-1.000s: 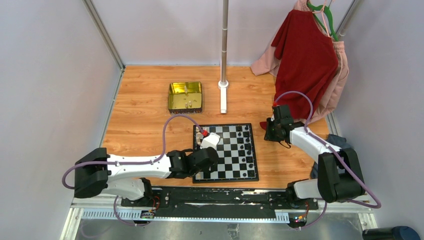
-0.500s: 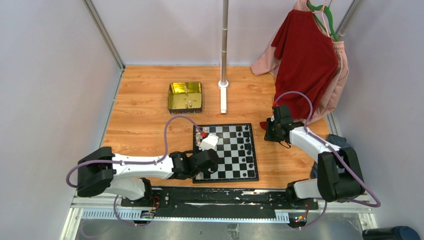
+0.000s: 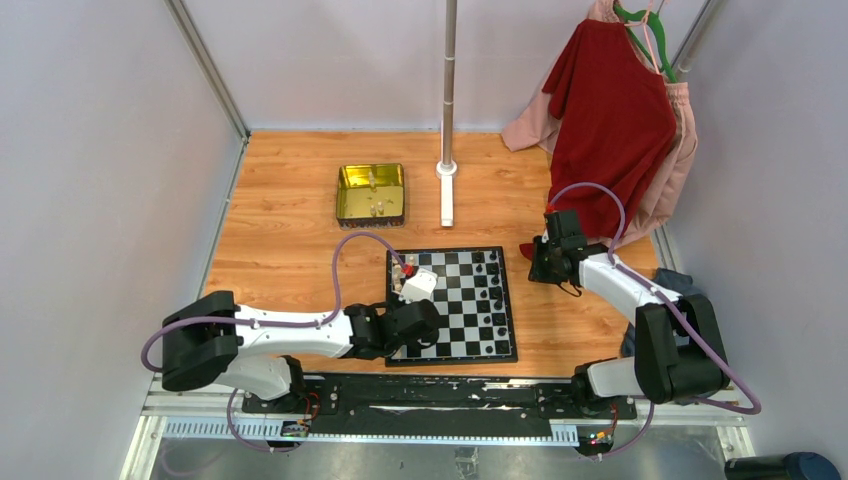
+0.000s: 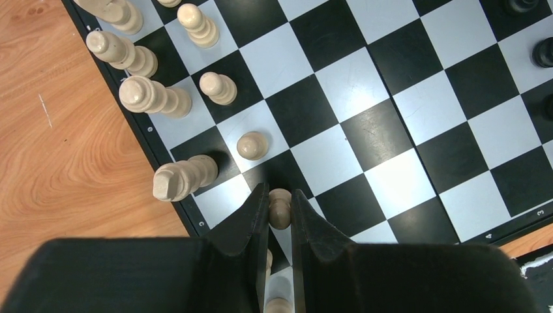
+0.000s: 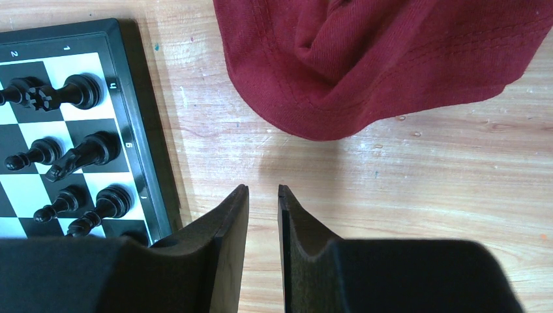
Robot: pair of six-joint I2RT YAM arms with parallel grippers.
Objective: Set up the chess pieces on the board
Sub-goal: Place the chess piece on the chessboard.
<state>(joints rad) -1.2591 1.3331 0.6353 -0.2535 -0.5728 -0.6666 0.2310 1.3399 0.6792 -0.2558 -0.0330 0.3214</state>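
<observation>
Small pale-wood pawn (image 4: pixel 280 210) pinched in closed left gripper (image 4: pixel 279 195) over left columns of flat black-and-white checked board (image 4: pixel 381 134), probably so it can drop into the cream pawn row; right gripper (image 5: pixel 263 195) parted, empty, just off board's right edge.

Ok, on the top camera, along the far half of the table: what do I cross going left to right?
From the left: gold tin → upright metal pole → red shirt, hanging over a pink garment.
</observation>
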